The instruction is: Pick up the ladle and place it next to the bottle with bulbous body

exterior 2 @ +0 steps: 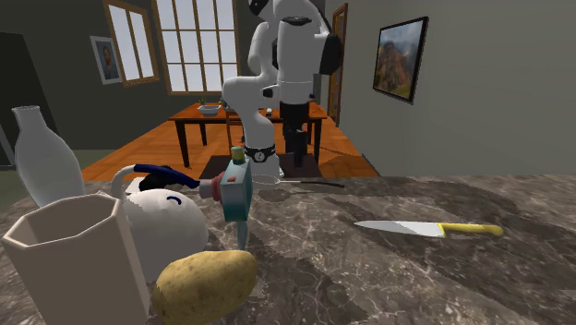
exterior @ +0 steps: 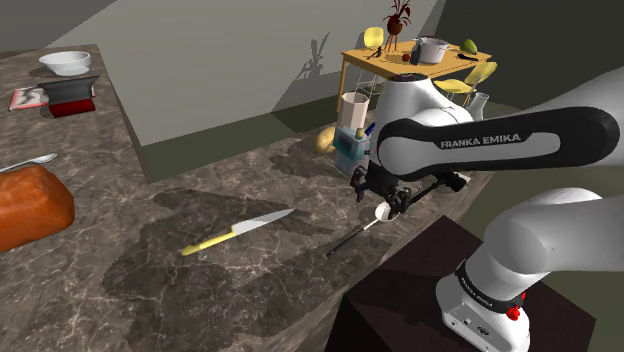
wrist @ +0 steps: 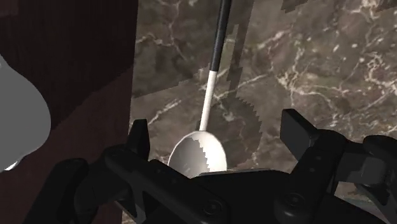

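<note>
The ladle [exterior: 365, 228] lies on the dark marble counter near its edge by the stand, with a pale bowl and a handle that turns from white to black. In the wrist view the ladle's bowl [wrist: 197, 154] sits between the fingers, untouched, and the handle points away from the hand. My gripper [exterior: 386, 203] hangs open just above the bowl, and in the wrist view the gripper [wrist: 219, 135] has its fingers wide apart. A white bottle with a bulbous body [exterior 2: 42, 159] stands at the second exterior view's left, behind a cup.
A yellow-handled knife [exterior: 236, 232] lies mid-counter. A white cup [exterior 2: 78, 254], a potato [exterior 2: 205, 284], a round white pot [exterior 2: 166, 222] and a teal bottle [exterior 2: 236, 189] cluster near the bulbous bottle. The dark stand [wrist: 70, 70] borders the counter edge.
</note>
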